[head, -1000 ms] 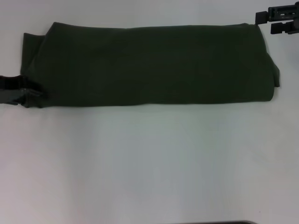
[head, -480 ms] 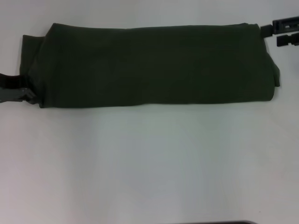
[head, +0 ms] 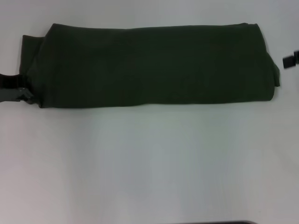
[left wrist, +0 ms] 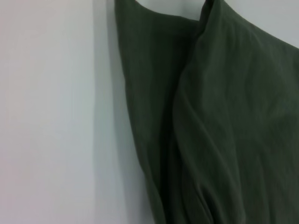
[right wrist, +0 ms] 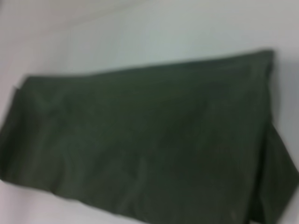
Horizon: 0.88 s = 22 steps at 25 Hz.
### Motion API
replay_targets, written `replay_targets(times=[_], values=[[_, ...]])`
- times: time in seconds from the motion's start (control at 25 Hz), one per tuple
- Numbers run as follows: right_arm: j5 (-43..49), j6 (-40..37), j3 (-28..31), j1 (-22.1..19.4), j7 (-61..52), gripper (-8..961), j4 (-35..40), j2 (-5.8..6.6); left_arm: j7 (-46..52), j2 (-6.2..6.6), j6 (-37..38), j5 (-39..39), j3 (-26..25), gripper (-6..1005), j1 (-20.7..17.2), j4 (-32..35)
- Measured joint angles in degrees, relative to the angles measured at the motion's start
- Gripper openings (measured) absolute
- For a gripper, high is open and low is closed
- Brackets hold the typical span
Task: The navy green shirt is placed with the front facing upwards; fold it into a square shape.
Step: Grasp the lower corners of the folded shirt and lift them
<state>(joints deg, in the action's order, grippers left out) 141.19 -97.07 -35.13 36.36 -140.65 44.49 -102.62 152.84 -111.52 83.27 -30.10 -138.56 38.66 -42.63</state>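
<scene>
The navy green shirt (head: 149, 65) lies on the white table as a long folded band running left to right, plain dark cloth facing up with no lettering showing. My left gripper (head: 19, 92) sits at the band's near left corner, touching its edge. In the left wrist view the shirt (left wrist: 224, 116) shows stacked folded layers next to bare table. Only a small dark part of my right gripper (head: 290, 59) shows at the head view's right edge, a little apart from the band's right end. The right wrist view looks down on the shirt (right wrist: 149, 140) from some distance.
White table (head: 149, 163) spreads wide in front of the shirt. A narrow strip of table lies behind the shirt. A dark edge (head: 215, 222) shows at the bottom of the head view.
My right gripper has moved from the shirt's far right corner toward me and rightward, nearly leaving the head view. My left gripper has slid slightly left. The shirt's near left corner has bunched up; the rest has hardly moved.
</scene>
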Motion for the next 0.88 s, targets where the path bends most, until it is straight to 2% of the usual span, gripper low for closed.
replay_targets(times=[0.16,0.36,0.4,0.88], values=[[4.70,0.42,-0.56,0.03,2.68,915,-0.23,-1.61,0.04,0.00,-0.25,0.04,0.00,21,0.17,0.00],[5.34,2.98,-0.76,0.10,4.62,910,-0.47,-3.72,0.25,-0.02,-0.41,0.05,0.04,27,0.49,0.00],[5.34,2.98,-0.76,0.10,4.62,909,-0.47,-3.72,0.25,-0.04,-0.39,0.04,0.04,28,0.55,0.00],[5.30,10.95,-1.17,0.56,6.71,897,-4.88,-7.25,0.03,-0.34,-0.46,0.04,0.07,42,0.63,0.01]])
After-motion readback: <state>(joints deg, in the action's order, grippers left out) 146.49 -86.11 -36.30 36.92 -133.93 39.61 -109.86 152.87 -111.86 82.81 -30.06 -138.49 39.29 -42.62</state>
